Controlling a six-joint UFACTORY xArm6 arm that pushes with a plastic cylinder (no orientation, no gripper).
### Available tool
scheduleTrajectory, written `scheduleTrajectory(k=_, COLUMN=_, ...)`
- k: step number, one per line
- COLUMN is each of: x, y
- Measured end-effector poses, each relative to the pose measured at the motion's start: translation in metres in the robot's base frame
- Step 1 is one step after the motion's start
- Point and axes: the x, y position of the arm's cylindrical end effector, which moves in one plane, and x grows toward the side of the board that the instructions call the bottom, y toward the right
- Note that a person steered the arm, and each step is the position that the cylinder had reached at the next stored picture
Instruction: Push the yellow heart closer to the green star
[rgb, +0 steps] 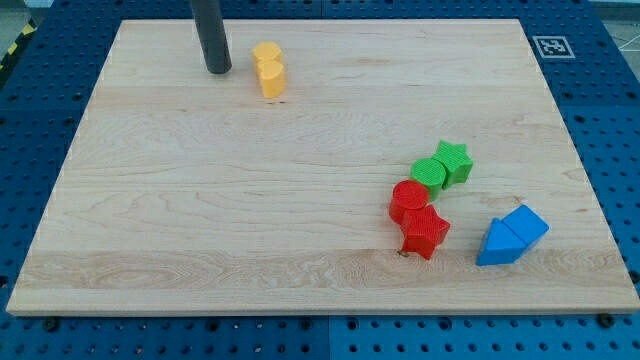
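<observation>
I have no fingers, only my tip (218, 70), just left of the yellow heart block (268, 69); the green star block (454, 160) lies far toward the view's lower right.

A straight, smooth rod, dark grey to black; round in section, matte, unmarked; my tip (218, 70) ends blunt and flat.

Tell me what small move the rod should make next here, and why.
Probably slide my tip toward the view's right, into the yellow heart. My tip sits just left of the two yellow blocks near the view's top, apart from them, while the green star lies far off toward the lower right. A push from the upper left should send the heart that way.
</observation>
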Motion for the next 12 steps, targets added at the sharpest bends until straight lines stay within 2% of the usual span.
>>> scheduleTrajectory(k=2, x=0.008, y=0.005)
scheduleTrajectory(k=4, x=0.023, y=0.044)
scheduleTrajectory(k=7, x=0.041, y=0.149)
scheduleTrajectory(k=9, x=0.06, y=0.241)
scheduleTrajectory(k=12, x=0.112, y=0.341)
